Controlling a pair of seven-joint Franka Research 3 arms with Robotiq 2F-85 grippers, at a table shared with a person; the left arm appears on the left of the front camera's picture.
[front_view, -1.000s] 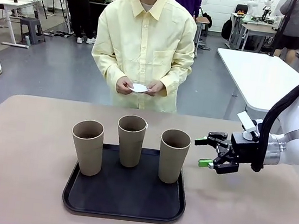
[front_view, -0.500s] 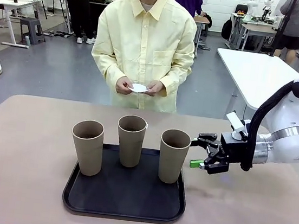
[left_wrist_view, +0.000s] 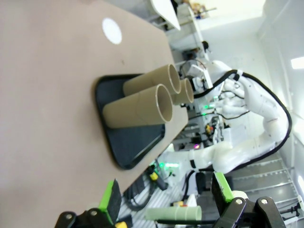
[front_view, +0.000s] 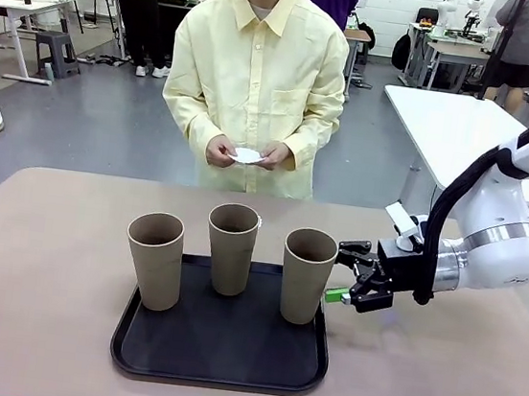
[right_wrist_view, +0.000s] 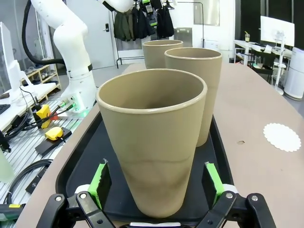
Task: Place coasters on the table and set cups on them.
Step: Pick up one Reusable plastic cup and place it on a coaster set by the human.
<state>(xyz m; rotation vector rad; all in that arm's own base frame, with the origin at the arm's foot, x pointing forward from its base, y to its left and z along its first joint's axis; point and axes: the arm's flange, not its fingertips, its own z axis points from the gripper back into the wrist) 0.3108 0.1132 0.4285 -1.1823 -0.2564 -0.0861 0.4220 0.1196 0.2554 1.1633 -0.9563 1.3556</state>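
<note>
The large beige-tan tabletop with rounded corners [front_view: 27,323] is being occupied near its middle by a black rounded-square tray [front_view: 214,371]. Three tall tapered matte brown-beige tumblers are being carried upright on it: one at the tray's left side [front_view: 154,260], one at its far edge [front_view: 230,249], one at its right side [front_view: 306,276]. The right-side tumbler is being bracketed by the right gripper [front_view: 340,271]. Its jaws are being held wide, with a green pad [right_wrist_view: 100,180] on either side of the wall, and neither is judged to be pressing yet.

A tip is being risked here — the tumbler is tall and narrow at the base, so an off-centre closing could shove it into the far-edge tumbler just beside it. If it is raised too little, its base could be caught by the tray's raised lip.

Beyond the tray's far edge, a person in a pale yellow shirt [front_view: 256,71] is being seen standing, and a small round white lacy paper doily [front_view: 246,155] is being held between both hands [front_view: 275,155]. Off the tray's left side, the left gripper [left_wrist_view: 166,197] is being held with jaws wide and nothing between them. A second such doily [right_wrist_view: 282,137] is lying on the tabletop past the tray's far edge — the path to it from the bracketed tumbler is being partly blocked by the far-edge tumbler.
</note>
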